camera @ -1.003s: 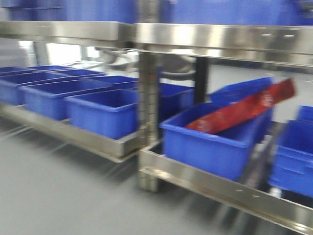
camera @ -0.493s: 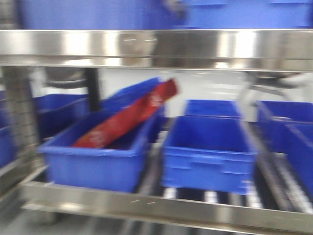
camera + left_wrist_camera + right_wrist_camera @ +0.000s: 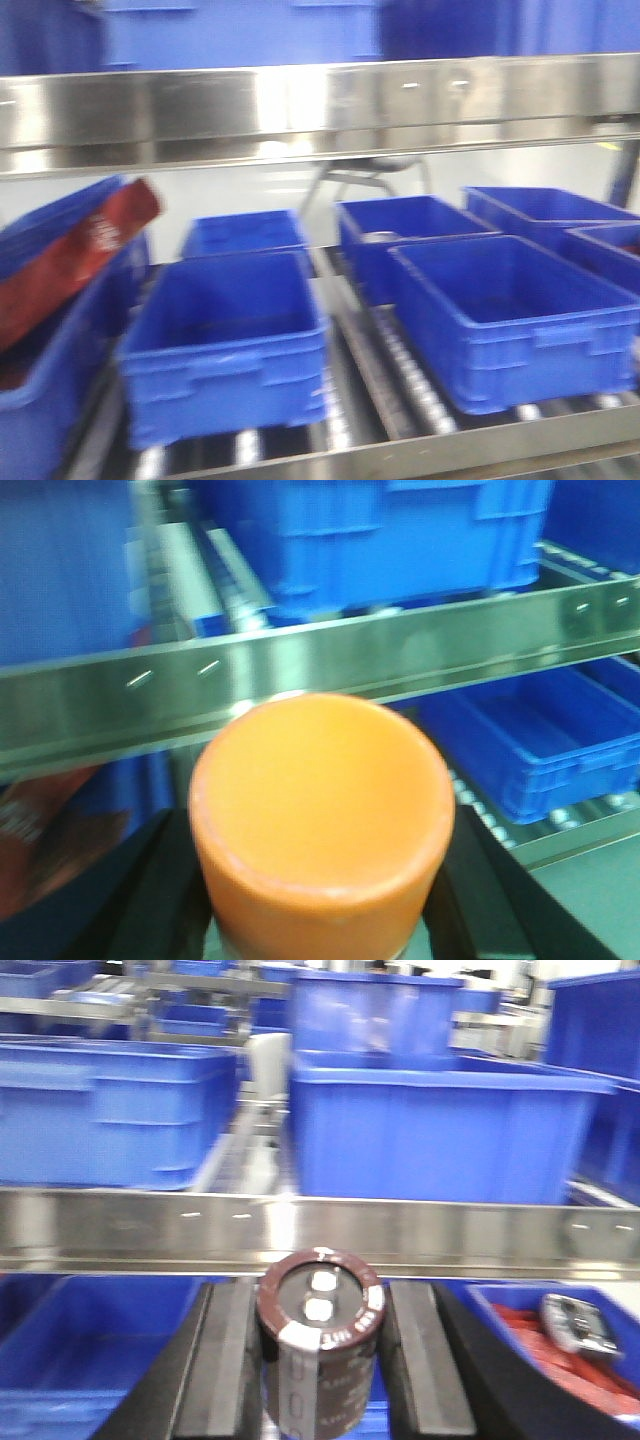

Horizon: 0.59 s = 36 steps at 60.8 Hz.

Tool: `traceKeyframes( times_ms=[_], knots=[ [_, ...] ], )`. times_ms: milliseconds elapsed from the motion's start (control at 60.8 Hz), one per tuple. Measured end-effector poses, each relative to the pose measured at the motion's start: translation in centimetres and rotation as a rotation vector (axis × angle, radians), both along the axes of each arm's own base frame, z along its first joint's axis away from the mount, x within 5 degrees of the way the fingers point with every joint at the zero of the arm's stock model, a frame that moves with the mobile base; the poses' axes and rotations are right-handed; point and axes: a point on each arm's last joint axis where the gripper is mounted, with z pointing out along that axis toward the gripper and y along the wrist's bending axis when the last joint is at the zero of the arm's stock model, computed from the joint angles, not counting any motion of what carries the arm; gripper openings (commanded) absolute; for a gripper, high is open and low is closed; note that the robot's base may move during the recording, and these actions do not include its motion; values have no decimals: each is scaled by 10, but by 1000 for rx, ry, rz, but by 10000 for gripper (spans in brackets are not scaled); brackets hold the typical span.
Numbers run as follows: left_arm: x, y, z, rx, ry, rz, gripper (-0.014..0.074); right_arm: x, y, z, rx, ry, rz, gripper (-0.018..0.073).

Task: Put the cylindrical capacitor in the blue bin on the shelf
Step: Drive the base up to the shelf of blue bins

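The cylindrical capacitor (image 3: 320,1345), dark brown with a grey stripe and two metal terminals on top, stands upright between the black fingers of my right gripper (image 3: 318,1360), which is shut on it. It is level with the shelf's steel front rail (image 3: 300,1225), with a blue bin (image 3: 90,1340) on the tier below at left. My left gripper (image 3: 320,890) is shut on an orange cylinder (image 3: 320,790), in front of another shelf rail (image 3: 300,670). The front view shows the shelf (image 3: 320,105) and rows of blue bins (image 3: 225,340), but neither gripper.
A red packet (image 3: 80,255) leans out of the leftmost bin. A large bin (image 3: 510,310) sits right of centre on rollers. In the right wrist view, a bin at lower right (image 3: 560,1350) holds red items, and tall bins (image 3: 440,1130) fill the upper tier.
The front view has swept right along the shelf. The bin with the red packet slid from right of centre to the far left edge, and further bins came into view.
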Motion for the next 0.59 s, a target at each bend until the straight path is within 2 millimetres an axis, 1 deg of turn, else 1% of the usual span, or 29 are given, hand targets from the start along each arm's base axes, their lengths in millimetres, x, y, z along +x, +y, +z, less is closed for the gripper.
traceKeyframes(
  times_ms=[592],
  knots=[
    [0, 0, 0, -2, 0, -1, -111, 0, 0, 0, 0, 0, 0, -111]
  ],
)
